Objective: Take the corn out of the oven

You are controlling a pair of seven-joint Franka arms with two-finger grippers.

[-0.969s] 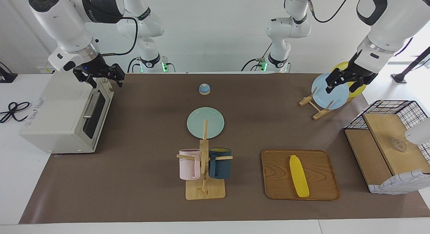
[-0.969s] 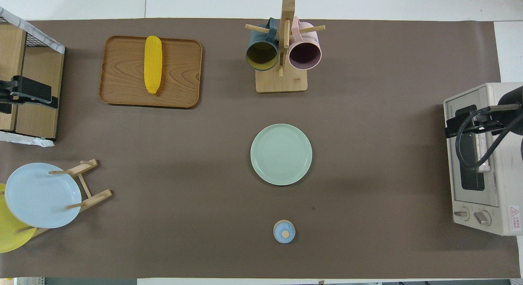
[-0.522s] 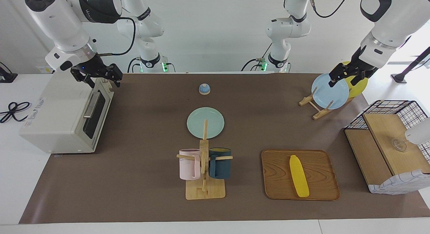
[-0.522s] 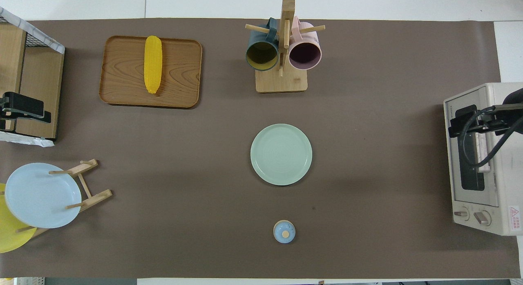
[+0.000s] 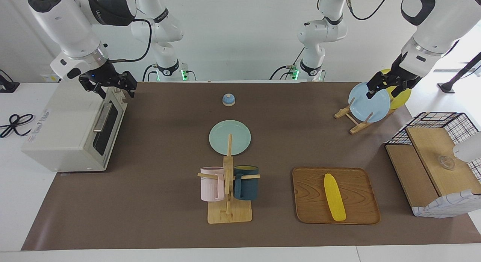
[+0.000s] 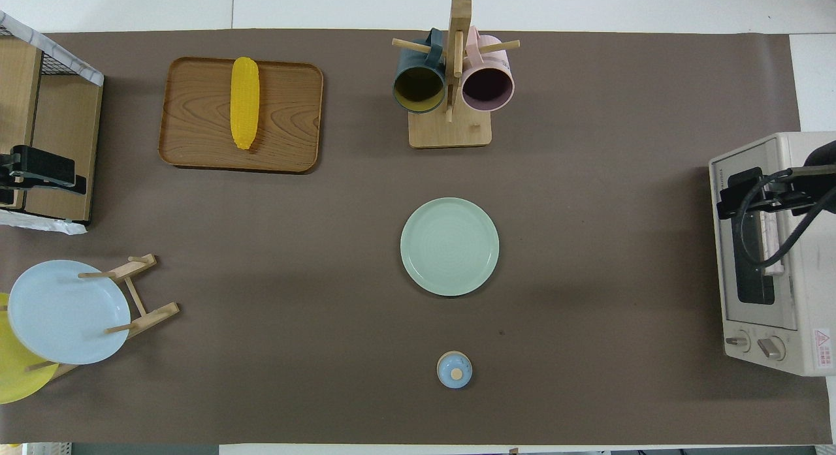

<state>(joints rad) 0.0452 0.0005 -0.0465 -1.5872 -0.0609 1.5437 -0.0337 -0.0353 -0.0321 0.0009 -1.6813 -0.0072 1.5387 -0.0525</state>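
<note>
The yellow corn (image 5: 334, 197) lies on a wooden tray (image 5: 357, 213), toward the left arm's end of the table; it also shows in the overhead view (image 6: 244, 102). The off-white oven (image 5: 64, 134) stands at the right arm's end with its glass door shut; it also shows in the overhead view (image 6: 784, 324). My right gripper (image 5: 109, 85) hangs open and empty over the oven's top front edge. My left gripper (image 5: 389, 87) is open and empty, raised over the wire basket (image 5: 351, 121).
The rack holds a blue plate (image 5: 369, 102) and a yellow plate (image 5: 400, 96). A green plate (image 5: 230, 137) lies mid-table, a mug stand (image 5: 229, 213) with two mugs farther out, a small blue knob (image 5: 228, 99) nearer. A wire basket (image 5: 447, 119) stands at the left arm's end.
Only the left gripper has moved a little. The left gripper has drawn back toward the plate rack. The corn, tray and oven have not moved.
</note>
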